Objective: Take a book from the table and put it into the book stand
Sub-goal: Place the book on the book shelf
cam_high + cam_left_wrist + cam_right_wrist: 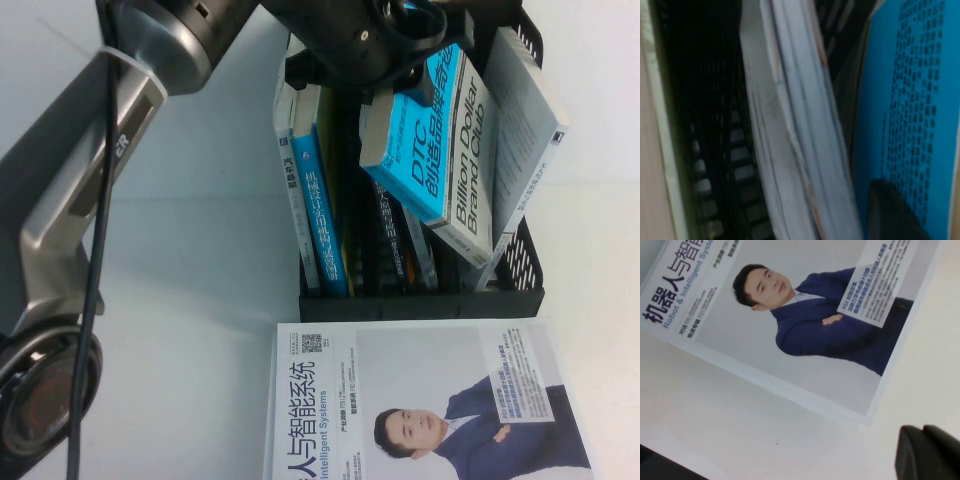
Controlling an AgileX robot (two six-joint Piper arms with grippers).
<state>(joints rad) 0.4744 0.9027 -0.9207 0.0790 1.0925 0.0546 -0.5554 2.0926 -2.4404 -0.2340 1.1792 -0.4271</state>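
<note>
The book (pixel 437 150), blue and grey with "Billion Dollar Brand Club" on it, hangs tilted over the middle slots of the black book stand (pixel 522 270), its lower end still above the dividers. My left gripper (pixel 400 45) is shut on the book's top end at the far side of the stand. In the left wrist view one dark finger (pixel 892 212) lies against the blue cover (pixel 910 100), next to white page edges (pixel 790 130). My right gripper (pixel 930 455) is shut and empty, well above the white table (pixel 740 420), out of the high view.
The stand holds a slim blue-spined book (pixel 322 215), dark books (pixel 395 248) and a grey-white book (pixel 532 125) leaning at its right end. A large white book picturing a suited man (pixel 430 400) lies flat just in front of the stand. My left arm (pixel 70 200) crosses the left side.
</note>
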